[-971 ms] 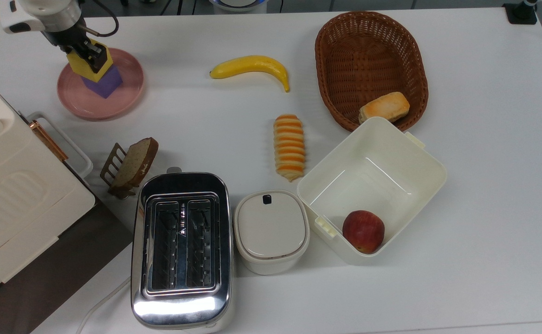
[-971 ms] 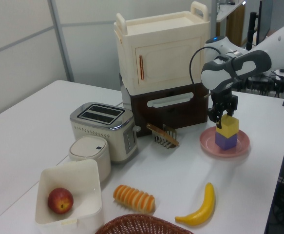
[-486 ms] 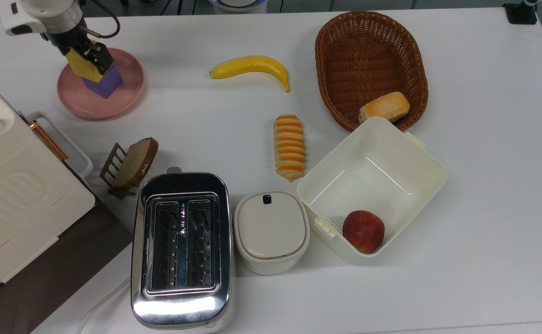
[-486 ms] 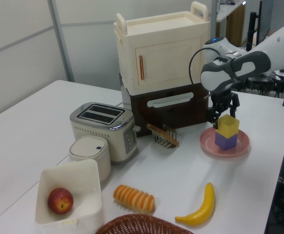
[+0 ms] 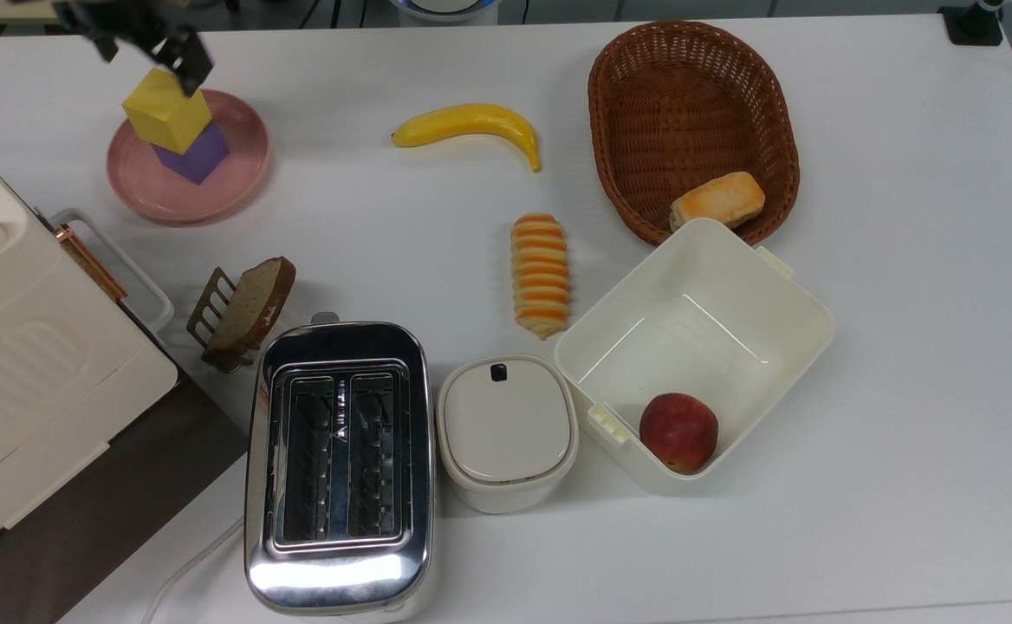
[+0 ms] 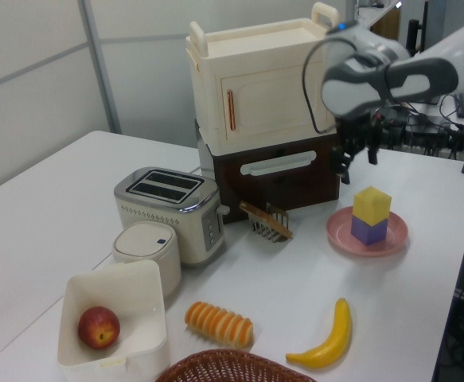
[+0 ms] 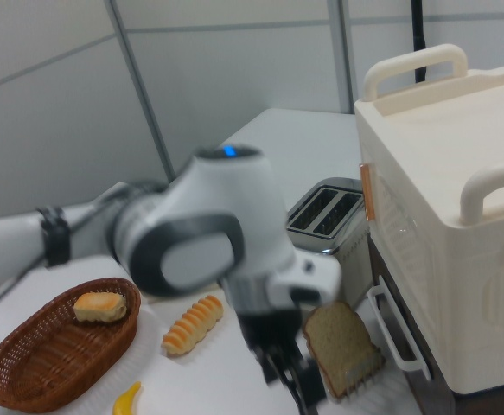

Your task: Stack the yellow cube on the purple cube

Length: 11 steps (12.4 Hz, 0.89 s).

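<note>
The yellow cube (image 5: 166, 111) (image 6: 372, 204) sits on top of the purple cube (image 5: 198, 158) (image 6: 368, 231), turned a little against it. Both stand on a pink plate (image 5: 211, 195) (image 6: 339, 232) at the top view's upper left. My gripper (image 5: 149, 54) (image 6: 357, 159) hangs open above the stack, clear of the yellow cube, with nothing between its fingers. In the right view the gripper (image 7: 295, 380) is blurred, next to a slice of toast.
A cream cabinet (image 5: 12, 347) (image 6: 263, 87) stands close beside the plate. A toast rack (image 5: 242, 312), toaster (image 5: 337, 468), lidded pot (image 5: 506, 429), banana (image 5: 467, 121), striped bread (image 5: 541, 273), wicker basket (image 5: 692, 52) and a white box (image 5: 801, 303) holding an apple fill the table.
My gripper has let go of the yellow cube and risen away from it. The yellow cube stays on the purple cube.
</note>
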Each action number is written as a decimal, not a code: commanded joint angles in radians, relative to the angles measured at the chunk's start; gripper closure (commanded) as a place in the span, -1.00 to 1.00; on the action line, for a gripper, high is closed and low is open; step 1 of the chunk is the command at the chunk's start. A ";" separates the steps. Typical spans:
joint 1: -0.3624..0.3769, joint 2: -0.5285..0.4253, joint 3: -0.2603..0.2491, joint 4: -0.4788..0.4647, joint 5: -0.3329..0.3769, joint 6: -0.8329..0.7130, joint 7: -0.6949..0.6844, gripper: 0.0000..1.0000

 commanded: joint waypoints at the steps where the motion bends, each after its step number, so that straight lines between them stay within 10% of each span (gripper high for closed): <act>1: -0.028 -0.007 0.167 0.143 0.026 -0.122 0.062 -1.00; 4: 0.031 -0.002 0.235 0.162 0.056 -0.122 0.187 -1.00; 11: 0.208 -0.011 0.019 0.175 0.179 -0.127 0.165 -1.00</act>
